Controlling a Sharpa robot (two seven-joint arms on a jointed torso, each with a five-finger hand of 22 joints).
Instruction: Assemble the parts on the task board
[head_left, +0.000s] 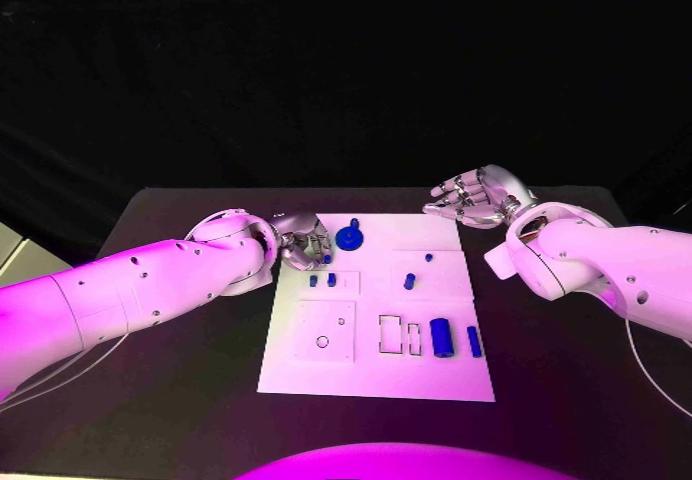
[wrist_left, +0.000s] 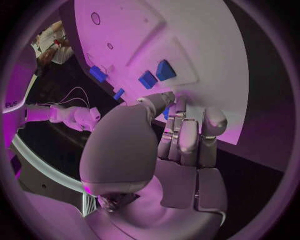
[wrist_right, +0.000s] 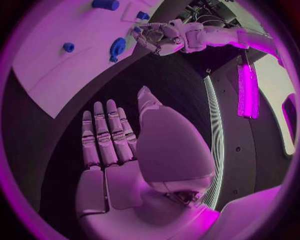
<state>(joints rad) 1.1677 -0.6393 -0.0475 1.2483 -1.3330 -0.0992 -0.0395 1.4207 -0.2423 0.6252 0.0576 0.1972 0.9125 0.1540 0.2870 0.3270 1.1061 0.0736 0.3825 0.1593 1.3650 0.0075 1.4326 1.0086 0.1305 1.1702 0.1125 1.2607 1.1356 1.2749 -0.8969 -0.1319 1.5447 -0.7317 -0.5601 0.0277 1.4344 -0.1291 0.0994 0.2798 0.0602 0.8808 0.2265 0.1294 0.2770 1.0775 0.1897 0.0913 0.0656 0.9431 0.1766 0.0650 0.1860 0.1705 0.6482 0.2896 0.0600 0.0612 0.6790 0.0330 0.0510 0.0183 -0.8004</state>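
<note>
The white task board (head_left: 378, 372) lies in the middle of the black table. On it are a round blue part with a peg (head_left: 351, 239), several small blue pegs (head_left: 410, 281), a thick blue cylinder (head_left: 441, 337) and a slim one (head_left: 473, 341). My left hand (head_left: 303, 245) hovers over the board's far left corner, fingers pointing down. In the left wrist view its thumb (wrist_left: 159, 100) presses against the straight fingers, pinching a small blue part (wrist_left: 165, 113) of which a sliver shows. My right hand (head_left: 473, 197) hangs beyond the board's far right corner, fingers spread, holding nothing.
The board has outlined rectangular slots (head_left: 391, 334) and a square panel with a small hole (head_left: 322, 341) near its front. Bare black table (head_left: 173, 390) surrounds the board on all sides. A dark backdrop stands behind the table.
</note>
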